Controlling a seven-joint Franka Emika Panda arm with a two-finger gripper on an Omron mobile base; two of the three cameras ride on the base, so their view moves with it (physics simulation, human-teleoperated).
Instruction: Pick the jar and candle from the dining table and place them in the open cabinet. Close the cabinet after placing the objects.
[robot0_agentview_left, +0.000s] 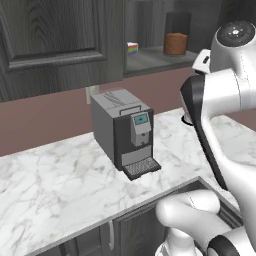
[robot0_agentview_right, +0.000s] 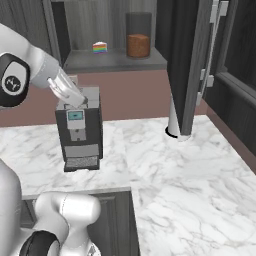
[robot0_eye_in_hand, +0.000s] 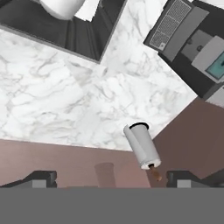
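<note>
Tool (robot0_eye_in_hand: 107, 178) spread wide and empty above marble desk (robot0_eye_in_hand: 52, 105); jar (robot0_agentview_right: 138, 45) sitting on open cabinet (robot0_agentview_right: 112, 61) shelf.

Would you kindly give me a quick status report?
End effector open, empty. Jar on open cabinet shelf. Paper towel roll and coffee machine on counter below.

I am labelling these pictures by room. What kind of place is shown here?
Most likely a kitchen: a coffee machine stands on a marble counter, a paper towel roll stands nearby, and an open wall cabinet holds a jar.
</note>
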